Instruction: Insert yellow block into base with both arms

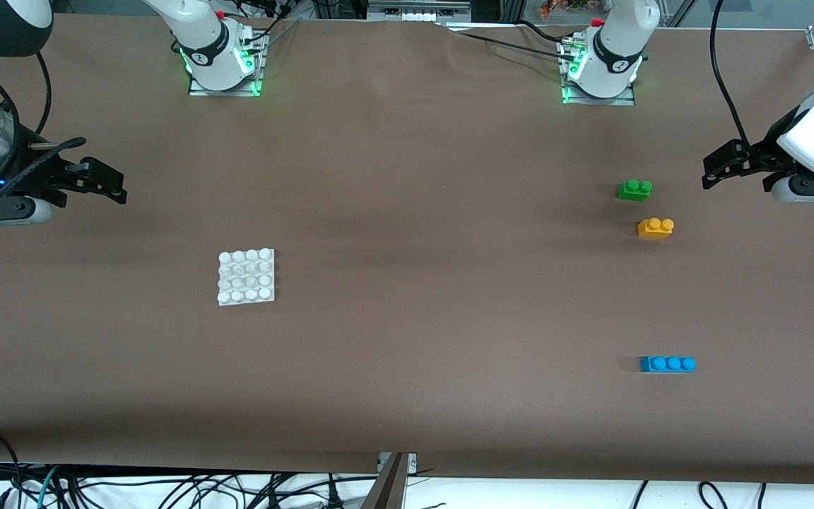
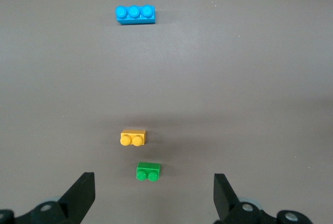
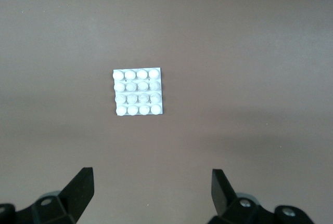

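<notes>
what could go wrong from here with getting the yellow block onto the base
1. The yellow block sits close beside the green brick; the open left gripper could bump or grab the wrong one.
2. The base lies loose on the table toward the right arm's end; unless the open right gripper steadies it, pressing may shift it.
</notes>
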`<action>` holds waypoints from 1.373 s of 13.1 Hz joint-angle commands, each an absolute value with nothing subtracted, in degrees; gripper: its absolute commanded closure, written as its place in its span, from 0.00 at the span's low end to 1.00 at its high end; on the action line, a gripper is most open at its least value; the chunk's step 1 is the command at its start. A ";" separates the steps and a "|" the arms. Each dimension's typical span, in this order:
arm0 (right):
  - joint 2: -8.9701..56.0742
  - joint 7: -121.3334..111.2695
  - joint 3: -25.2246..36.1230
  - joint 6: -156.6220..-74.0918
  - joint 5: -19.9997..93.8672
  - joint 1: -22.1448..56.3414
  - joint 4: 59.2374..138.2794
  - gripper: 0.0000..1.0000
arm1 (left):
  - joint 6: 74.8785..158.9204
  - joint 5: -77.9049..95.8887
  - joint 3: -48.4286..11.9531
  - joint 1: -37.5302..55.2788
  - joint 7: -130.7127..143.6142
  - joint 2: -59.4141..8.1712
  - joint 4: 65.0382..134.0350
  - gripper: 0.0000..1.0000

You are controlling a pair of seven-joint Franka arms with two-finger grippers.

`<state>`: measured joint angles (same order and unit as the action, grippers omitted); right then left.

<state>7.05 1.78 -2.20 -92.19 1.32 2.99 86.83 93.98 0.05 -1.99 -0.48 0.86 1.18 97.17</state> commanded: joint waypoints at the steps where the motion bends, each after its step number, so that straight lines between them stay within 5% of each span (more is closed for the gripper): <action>1: 7.47 1.05 -2.90 -90.62 0.79 2.29 85.08 0.00 | 92.55 1.32 -2.11 -0.88 0.70 0.53 95.45 0.00; 18: 7.38 2.11 -2.73 -90.79 -0.62 2.37 84.90 0.00 | 91.93 1.32 -2.02 -0.97 0.62 0.53 95.45 0.00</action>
